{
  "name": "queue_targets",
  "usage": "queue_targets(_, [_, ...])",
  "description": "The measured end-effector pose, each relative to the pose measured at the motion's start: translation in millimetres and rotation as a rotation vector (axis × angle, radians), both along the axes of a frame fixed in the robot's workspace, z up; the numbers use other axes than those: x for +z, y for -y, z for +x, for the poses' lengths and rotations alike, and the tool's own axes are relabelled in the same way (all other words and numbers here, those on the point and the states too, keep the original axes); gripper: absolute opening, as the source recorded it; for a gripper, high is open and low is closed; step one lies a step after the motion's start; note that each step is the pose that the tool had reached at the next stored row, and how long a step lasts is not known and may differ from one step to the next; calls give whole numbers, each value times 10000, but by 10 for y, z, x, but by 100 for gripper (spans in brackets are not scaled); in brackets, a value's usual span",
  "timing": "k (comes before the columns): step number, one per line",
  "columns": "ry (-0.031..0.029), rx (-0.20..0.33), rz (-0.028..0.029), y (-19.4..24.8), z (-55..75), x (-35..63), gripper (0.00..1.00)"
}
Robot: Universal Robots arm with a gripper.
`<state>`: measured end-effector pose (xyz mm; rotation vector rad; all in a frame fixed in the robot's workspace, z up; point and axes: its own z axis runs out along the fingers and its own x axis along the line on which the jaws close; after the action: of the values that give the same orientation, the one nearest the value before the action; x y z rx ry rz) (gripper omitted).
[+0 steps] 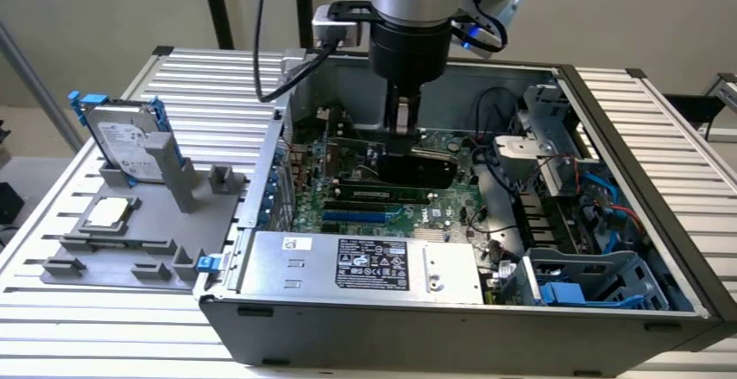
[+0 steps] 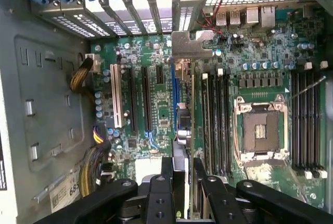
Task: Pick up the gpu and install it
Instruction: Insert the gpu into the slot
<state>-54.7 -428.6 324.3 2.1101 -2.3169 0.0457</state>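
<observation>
Slatted desk (image 1: 668,137) carries an open computer case (image 1: 461,327). 1 arm (image 1: 412,16) reaches straight down into it, over the exposed motherboard (image 1: 450,202). Grey holder (image 1: 150,249) sits on the desk at the exterior view's left of the case, with a hard drive (image 1: 124,142) upright in it. The gpu (image 1: 420,170) stands on edge, low over the motherboard's expansion slots (seated or not, cannot tell), its silver bracket toward the rear slot covers. Fingers (image 2: 158,193) pinch the gpu from both sides. CPU chip (image 1: 106,213) lies flat on the holder.
</observation>
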Motion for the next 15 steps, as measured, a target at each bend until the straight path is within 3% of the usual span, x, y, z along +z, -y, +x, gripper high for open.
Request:
queue_targets(5, [-1, 17, -2, 17, -128, -79, 26])
queue_targets(15, [0, 73, 0, 95, -274, -203, 26])
